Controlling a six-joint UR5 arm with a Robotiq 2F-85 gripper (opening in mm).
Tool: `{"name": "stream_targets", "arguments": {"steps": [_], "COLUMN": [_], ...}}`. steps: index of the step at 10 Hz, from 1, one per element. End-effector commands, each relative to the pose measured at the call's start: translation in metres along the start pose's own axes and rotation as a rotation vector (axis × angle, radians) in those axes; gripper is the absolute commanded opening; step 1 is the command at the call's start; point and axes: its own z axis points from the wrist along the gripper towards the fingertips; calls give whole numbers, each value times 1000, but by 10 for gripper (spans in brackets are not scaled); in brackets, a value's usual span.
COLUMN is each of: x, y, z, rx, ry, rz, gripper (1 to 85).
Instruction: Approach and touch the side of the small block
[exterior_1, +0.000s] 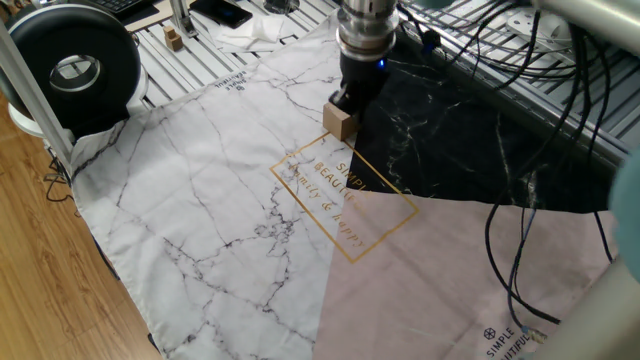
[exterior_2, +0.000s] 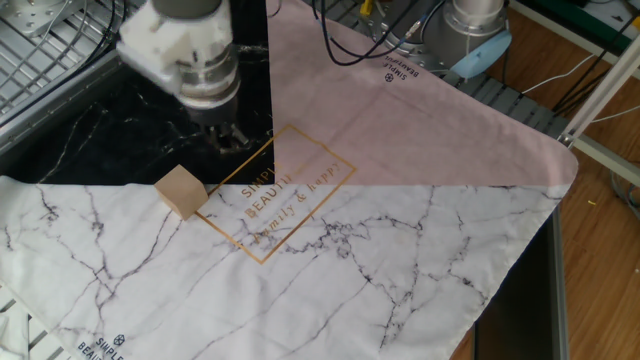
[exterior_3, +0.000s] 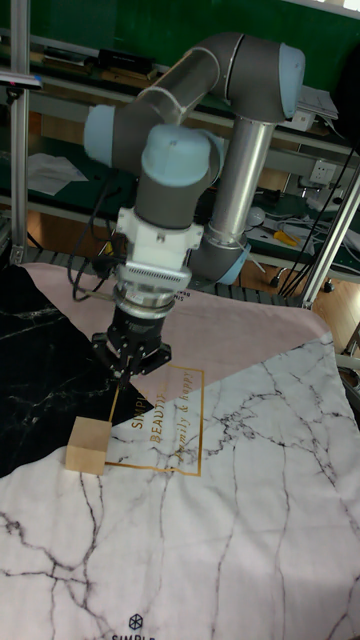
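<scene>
small block (exterior_2: 181, 191) on cloth, near gripper (exterior_2: 231, 139) but apart, jaws closed

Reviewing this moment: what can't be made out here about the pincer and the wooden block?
- Contact: in one fixed view the pincer hides the far side of the block; the other views show them apart.
- The block's underside is hidden by the cloth in all views.
</scene>
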Motion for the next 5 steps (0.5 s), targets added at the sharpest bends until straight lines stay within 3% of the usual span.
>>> {"name": "stream_targets", "arguments": {"steps": [1,3,5], "x": [-15,-24,-32], "y": [-21,-35,-37], "z": [30,34,32], "rx": [-15,-2,-18], "ry": [-5,-4,-9], "rz": [-28,-46,-51], "gripper": [10,10,10]}}
